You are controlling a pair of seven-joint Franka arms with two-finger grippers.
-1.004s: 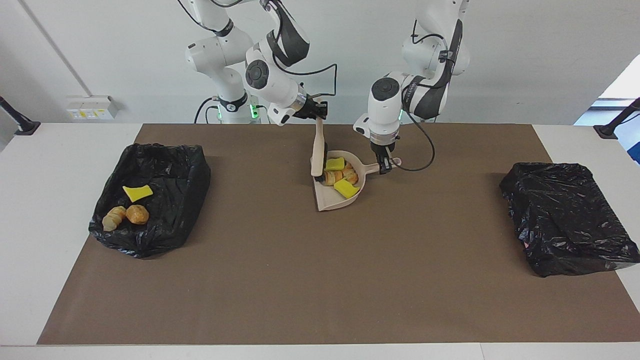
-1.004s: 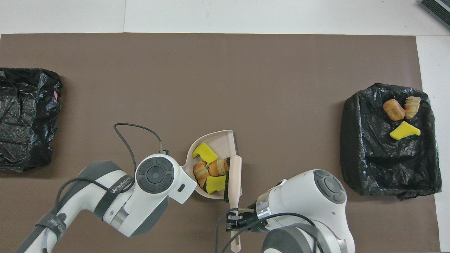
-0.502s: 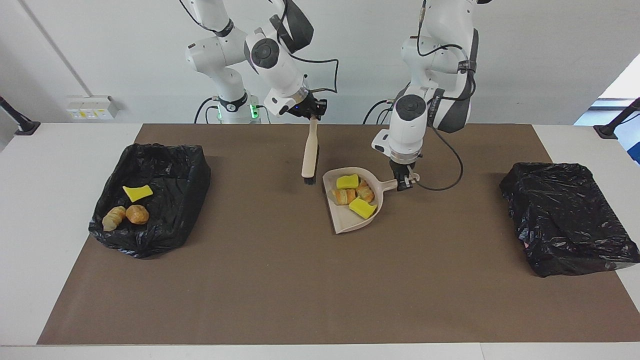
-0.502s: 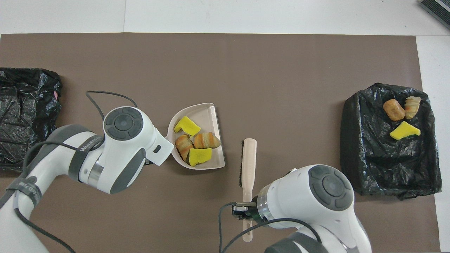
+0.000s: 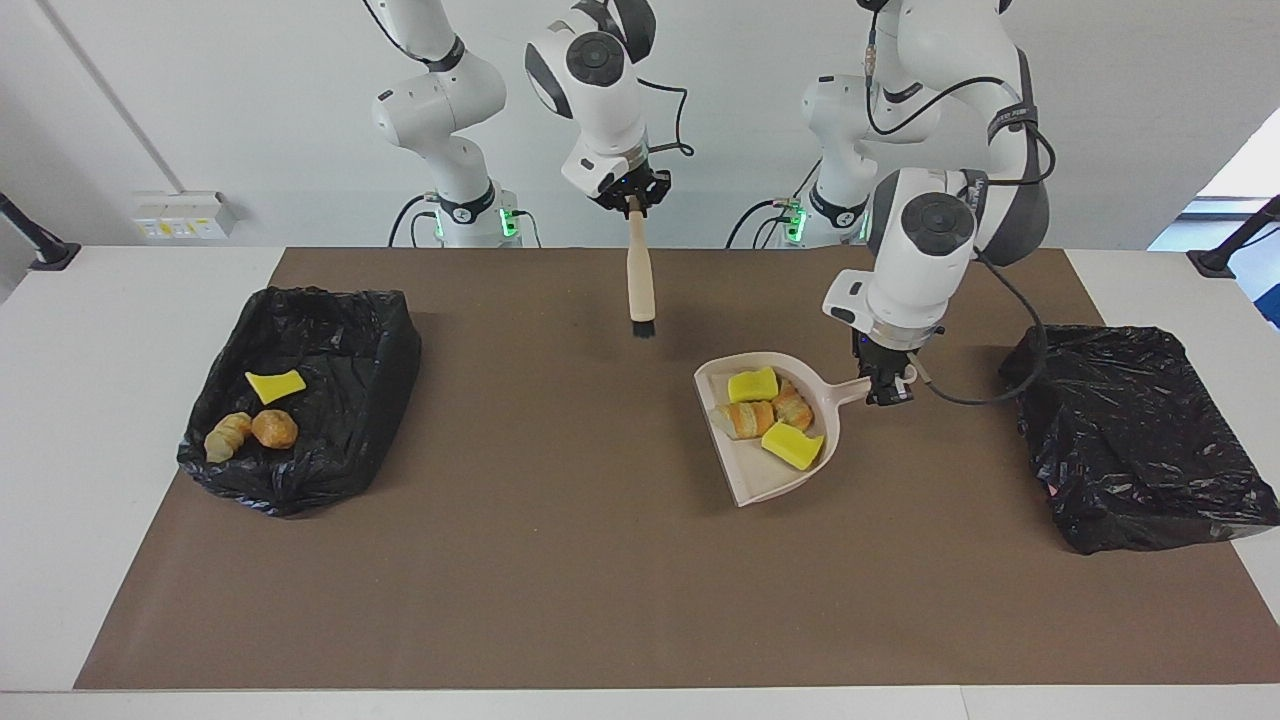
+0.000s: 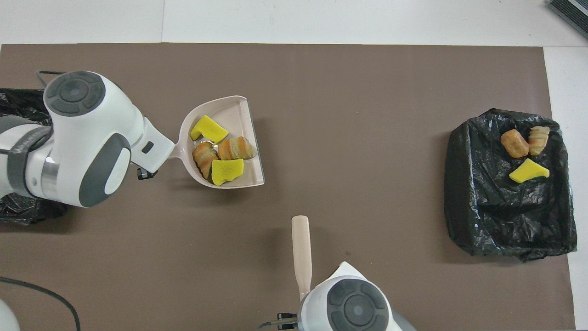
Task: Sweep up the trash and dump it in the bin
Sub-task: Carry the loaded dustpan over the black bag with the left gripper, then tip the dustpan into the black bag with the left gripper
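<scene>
Facing view: your left gripper (image 5: 888,392) is clamped on the dustpan (image 5: 770,470) handle and has carried the pan off the mat, toward the left arm's end of the table, w/ four bits of trash (image 5: 768,415) riding inside: two yellow sponge bits, two bread lumps. A sec ago the pan sat mid-table w/ the brush (image 5: 640,280) pressed against it; now they're well apart. Right gripper (image 5: 632,200) is closed on the brush handle, brush hanging bristles-down over the mat near the robots. The empty bin (image 5: 1140,440) sits at the left arm's end; the pan isn't over it yet. The other bin (image 5: 300,400), at the right arm's end, holds three bits.

Overhead view: the dustpan (image 6: 229,142) has slid toward the left arm's end, handle under the left wrist, so you can see just a bit of the left gripper itself. The trash (image 6: 220,154) is bunched mid-pan. Brush (image 6: 302,255) is pulled back toward the right arm's base.

Meaning: sweeping looks done, you're in the carry. Next is probably getting the pan over the empty bin and tipping; keep it level til then.
</scene>
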